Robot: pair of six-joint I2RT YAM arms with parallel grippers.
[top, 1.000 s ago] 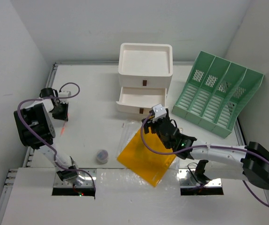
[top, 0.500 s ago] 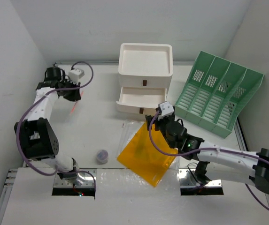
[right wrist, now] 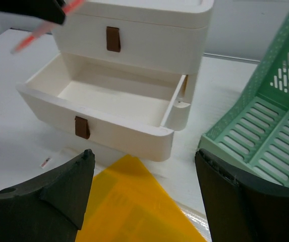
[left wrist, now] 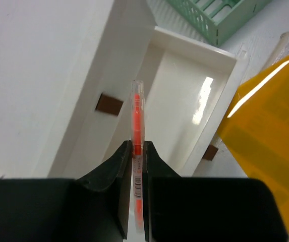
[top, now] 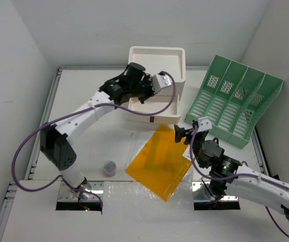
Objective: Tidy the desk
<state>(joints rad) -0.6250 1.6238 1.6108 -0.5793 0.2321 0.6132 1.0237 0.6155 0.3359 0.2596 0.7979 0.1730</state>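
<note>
The desk (top: 83, 85) is a white tabletop with a thin rim. My left gripper (top: 138, 98) is shut on an orange pen (left wrist: 136, 116) and holds it above the open lower drawer (left wrist: 184, 101) of the white drawer box (top: 156, 65). The pen's tip points over the drawer. The pen also shows blurred at the top left of the right wrist view (right wrist: 33, 39). My right gripper (top: 183, 132) is open and empty. It hovers over the far corner of a yellow folder (top: 159, 161), just in front of the drawer (right wrist: 114, 93).
A green slotted file rack (top: 235, 101) stands at the back right, close to the drawer box. A clear plastic sleeve (top: 134, 143) lies under the folder's left edge. A small round object (top: 109, 167) lies on the desk at the near left.
My left arm has swung with the pen from the desk's far left to above the open drawer. My right gripper has drawn back to the right, off the drawer front.
</note>
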